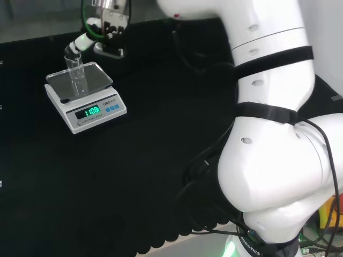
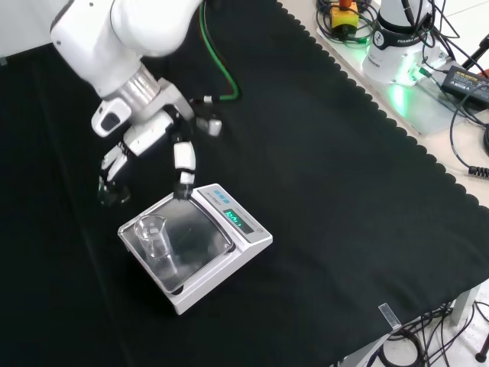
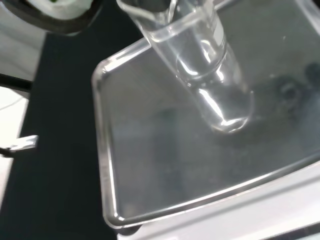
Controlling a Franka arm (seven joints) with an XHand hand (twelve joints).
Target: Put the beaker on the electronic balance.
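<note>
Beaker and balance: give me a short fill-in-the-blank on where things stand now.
1. The beaker stands on the balance's ____.
2. The beaker stands upright and looks ____ inside.
3. The hand hovers beside the balance with its fingers ____ the beaker.
4. The balance's green display is switched ____.

Missing words: pan; empty; off; on

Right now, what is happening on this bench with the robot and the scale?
A clear beaker stands upright on the pan of the electronic balance, whose display is lit. The robot's hand hovers just beyond the balance with relaxed fingers, holding nothing. The beaker looks empty. So the placing seems done, and the hand is apart from the glass.
</note>
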